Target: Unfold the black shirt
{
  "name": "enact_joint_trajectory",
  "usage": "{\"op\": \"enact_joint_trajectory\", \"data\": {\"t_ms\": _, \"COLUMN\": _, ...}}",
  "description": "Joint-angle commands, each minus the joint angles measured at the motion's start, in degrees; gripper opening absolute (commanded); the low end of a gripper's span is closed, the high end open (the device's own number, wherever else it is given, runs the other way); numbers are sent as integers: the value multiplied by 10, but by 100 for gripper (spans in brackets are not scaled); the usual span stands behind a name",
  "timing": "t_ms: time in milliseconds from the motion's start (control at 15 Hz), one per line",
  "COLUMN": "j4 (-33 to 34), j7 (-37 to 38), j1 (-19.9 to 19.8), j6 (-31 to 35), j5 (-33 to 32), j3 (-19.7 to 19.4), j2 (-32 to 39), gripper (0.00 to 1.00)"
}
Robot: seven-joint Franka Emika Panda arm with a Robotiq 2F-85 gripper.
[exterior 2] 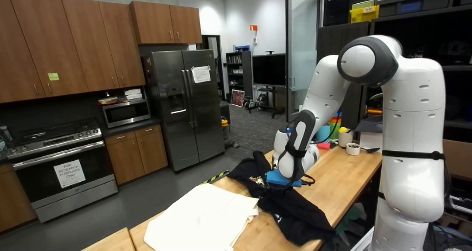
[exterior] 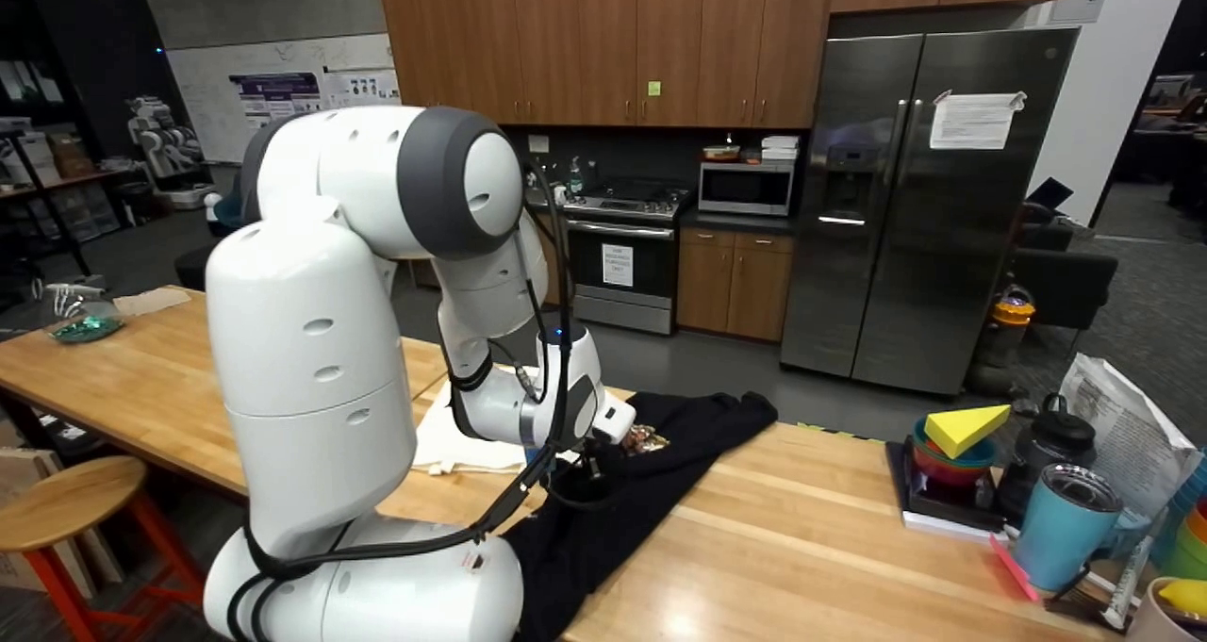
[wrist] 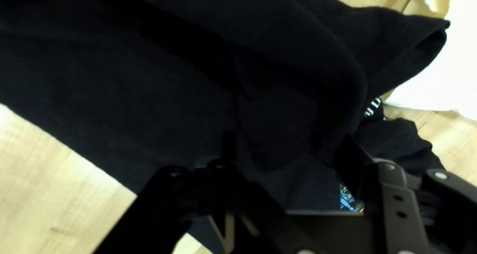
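The hand (wrist: 288, 146) is low over the shirt, its fingers (wrist: 354, 160) spread well apart in the wrist view with a black fold visible between them; whether they touch the fabric I cannot tell. The shirt (exterior 2: 298, 214) lies bunched and folded across the bench (exterior: 801, 529), running beneath the hand in both exterior views. Just beside it is the white cloth (exterior 2: 199, 218). Farther along, in an exterior view, a yellow wedge (exterior: 967, 427) tops stacked bowls (exterior: 948, 470), near a blue tumbler (exterior: 1070, 529). Beyond the bench stand the stove (exterior: 622, 265) and fridge (exterior: 905, 208).
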Motion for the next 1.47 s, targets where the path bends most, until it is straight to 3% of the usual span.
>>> {"op": "enact_joint_trajectory", "data": {"t_ms": 0, "j4": 38, "j7": 140, "j1": 62, "j6": -84, "j5": -131, "j3": -71, "j2": -34, "gripper": 35}}
{"op": "enact_joint_trajectory", "data": {"t_ms": 67, "j4": 48, "j7": 172, "j1": 68, "j6": -113, "j5": -160, "j3": -73, "j2": -47, "gripper": 28}}
{"op": "enact_joint_trajectory", "data": {"t_ms": 267, "j4": 71, "j7": 195, "j1": 76, "j6": -187, "j5": -163, "j3": -48, "j2": -73, "gripper": 4}}
{"op": "enact_joint_trajectory", "data": {"t_ms": 333, "j4": 76, "j7": 200, "j1": -5, "j6": -206, "j5": -166, "j3": 37, "j2": -82, "gripper": 1}}
{"op": "enact_joint_trajectory", "data": {"t_ms": 533, "j4": 80, "j7": 187, "j1": -52, "j6": -247, "j5": -139, "j3": 105, "j2": -106, "gripper": 0}}
{"op": "enact_joint_trajectory", "data": {"t_ms": 600, "j4": 83, "j7": 164, "j1": -65, "j6": -262, "j5": -118, "j3": 126, "j2": -108, "gripper": 26}}
{"op": "enact_joint_trajectory", "data": {"t_ms": 800, "j4": 104, "j7": 130, "j1": -92, "j6": -312, "j5": -90, "j3": 166, "j2": -106, "gripper": 37}}
{"op": "enact_joint_trajectory", "data": {"t_ms": 1000, "j4": 143, "j7": 79, "j1": -106, "j6": -363, "j5": -59, "j3": 187, "j2": -85, "gripper": 58}}
{"op": "enact_joint_trajectory", "data": {"t_ms": 1400, "j4": 215, "j7": 41, "j1": -119, "j6": -442, "j5": -63, "j3": 200, "j2": -43, "gripper": 99}}
